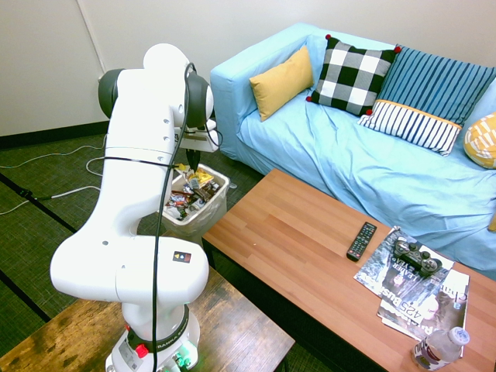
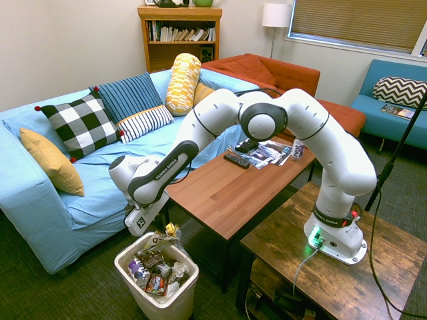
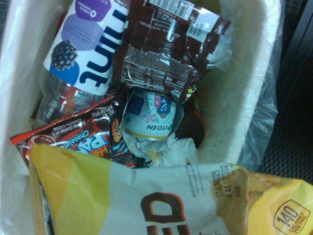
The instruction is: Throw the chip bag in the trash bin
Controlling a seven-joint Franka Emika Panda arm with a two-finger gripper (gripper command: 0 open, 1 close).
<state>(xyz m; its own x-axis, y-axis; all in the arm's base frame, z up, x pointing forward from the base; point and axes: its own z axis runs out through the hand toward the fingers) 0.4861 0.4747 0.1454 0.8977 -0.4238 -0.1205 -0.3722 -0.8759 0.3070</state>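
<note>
Downward — tool (image 2: 159, 237) over trash bin (image 2: 175, 303)

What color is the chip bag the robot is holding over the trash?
Yellow and white with red print; the chip bag shows best in the wrist view.

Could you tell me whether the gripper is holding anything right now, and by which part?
The gripper holds the chip bag above the trash bin; which part it pinches cannot be told.

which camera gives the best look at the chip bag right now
The wrist view: the chip bag fills its lower part, yellow and white with red print, over the trash bin. The second exterior view shows it small, above the bin's rim. In the first exterior view only a yellow scrap shows beside the arm.
</note>
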